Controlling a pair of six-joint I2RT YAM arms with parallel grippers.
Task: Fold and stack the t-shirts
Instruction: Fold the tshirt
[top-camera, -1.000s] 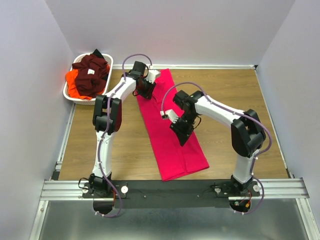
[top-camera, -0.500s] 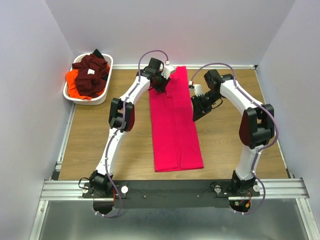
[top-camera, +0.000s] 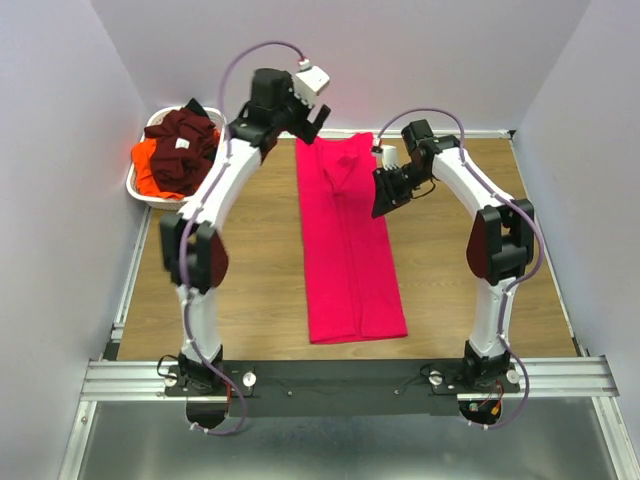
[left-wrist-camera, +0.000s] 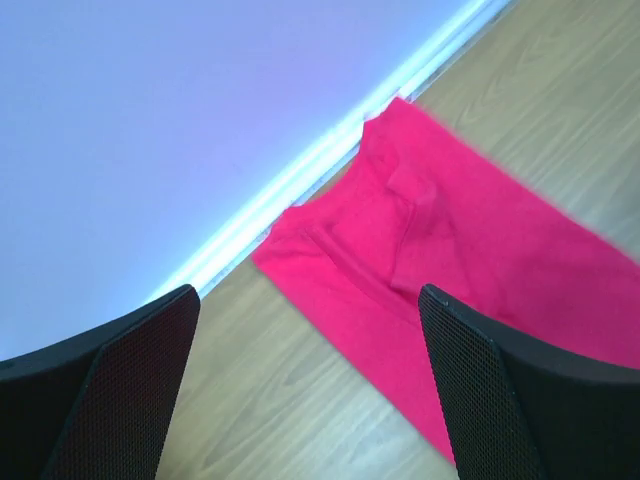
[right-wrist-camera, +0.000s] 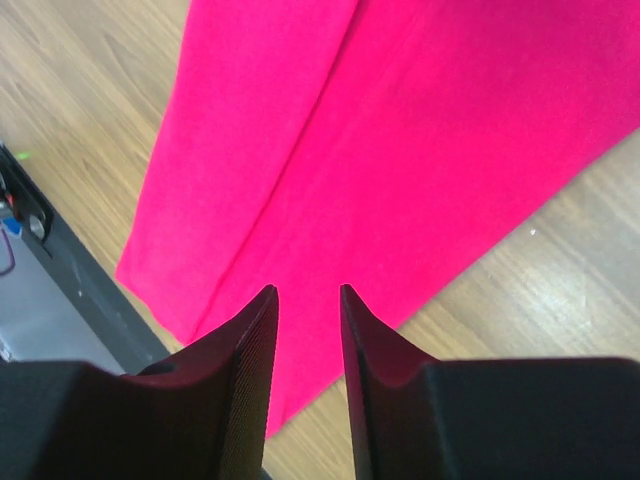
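A bright pinkish-red t-shirt (top-camera: 350, 250) lies folded lengthwise into a long strip down the middle of the wooden table, with its far end rumpled near the back wall. My left gripper (top-camera: 312, 120) hangs raised above the strip's far left corner. In the left wrist view it (left-wrist-camera: 308, 300) is wide open with nothing between the fingers, and the t-shirt (left-wrist-camera: 450, 230) lies below. My right gripper (top-camera: 382, 203) hovers at the strip's right edge. In the right wrist view it (right-wrist-camera: 306, 292) is narrowly open and holds nothing, above the t-shirt (right-wrist-camera: 400, 130).
A white oval basket (top-camera: 150, 196) stands at the back left with dark maroon t-shirts (top-camera: 185, 140) and an orange one (top-camera: 150, 165) piled in it. White walls close the back and both sides. A black rail (top-camera: 340, 375) runs along the near edge.
The left gripper has let go of the t-shirt's far end, opened wide and risen toward the back wall. The right gripper's jaws have parted a little. The strip now lies straight.
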